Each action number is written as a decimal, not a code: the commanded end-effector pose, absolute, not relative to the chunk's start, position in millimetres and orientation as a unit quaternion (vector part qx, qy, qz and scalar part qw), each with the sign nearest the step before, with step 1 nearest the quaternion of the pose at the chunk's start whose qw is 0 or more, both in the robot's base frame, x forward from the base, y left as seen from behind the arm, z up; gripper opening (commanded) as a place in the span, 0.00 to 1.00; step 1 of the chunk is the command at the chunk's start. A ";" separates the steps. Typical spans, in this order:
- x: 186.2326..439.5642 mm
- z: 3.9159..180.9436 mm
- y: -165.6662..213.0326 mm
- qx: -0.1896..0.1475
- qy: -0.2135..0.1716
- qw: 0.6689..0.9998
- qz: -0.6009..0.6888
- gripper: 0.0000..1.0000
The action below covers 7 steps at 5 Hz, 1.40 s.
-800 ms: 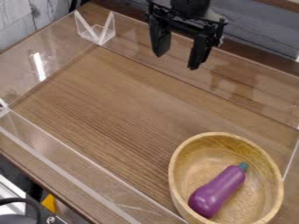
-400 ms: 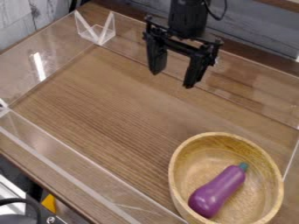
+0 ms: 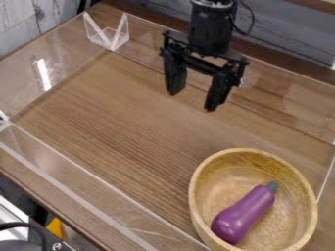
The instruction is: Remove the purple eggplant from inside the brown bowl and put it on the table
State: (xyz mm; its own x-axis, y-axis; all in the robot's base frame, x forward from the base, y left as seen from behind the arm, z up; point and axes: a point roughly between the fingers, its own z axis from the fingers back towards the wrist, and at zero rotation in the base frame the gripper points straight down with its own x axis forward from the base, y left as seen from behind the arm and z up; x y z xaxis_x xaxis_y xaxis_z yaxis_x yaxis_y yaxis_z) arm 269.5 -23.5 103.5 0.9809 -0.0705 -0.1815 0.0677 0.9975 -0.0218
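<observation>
purple eggplant point(image 3: 245, 214), tan bowl point(image 3: 201, 186), brown streaked table point(image 3: 131, 118)

— What are the surfaces like on your end?

— I see a table point(image 3: 118, 123) of brown streaked wood grain with a soft sheen, edged by clear, glossy acrylic walls point(image 3: 53, 74).

— And the rest?

— The brown bowl point(image 3: 207, 175) looks like pale, matt wood; the purple eggplant point(image 3: 244, 215) is smooth, shiny plastic. The gripper point(image 3: 194, 92) looks matt black.
</observation>
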 end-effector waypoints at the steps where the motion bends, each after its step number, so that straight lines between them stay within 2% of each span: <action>1: 265.7 116.7 -35.7 -0.011 0.066 0.996 -0.056 1.00; 3: 240.9 114.9 -90.6 -0.015 0.063 0.986 -0.153 1.00; 4: 226.3 107.8 -115.5 -0.018 0.063 0.977 -0.203 1.00; 5: 215.2 98.7 -128.1 -0.024 0.061 0.967 -0.246 1.00; 7: 209.9 83.1 -128.8 -0.031 0.063 0.964 -0.257 1.00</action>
State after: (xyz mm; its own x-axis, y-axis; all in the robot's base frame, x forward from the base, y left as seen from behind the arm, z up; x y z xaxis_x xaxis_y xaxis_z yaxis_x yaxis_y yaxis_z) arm 206.4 -125.3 69.4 0.8603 -0.4810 -0.1690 0.4725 0.8767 -0.0901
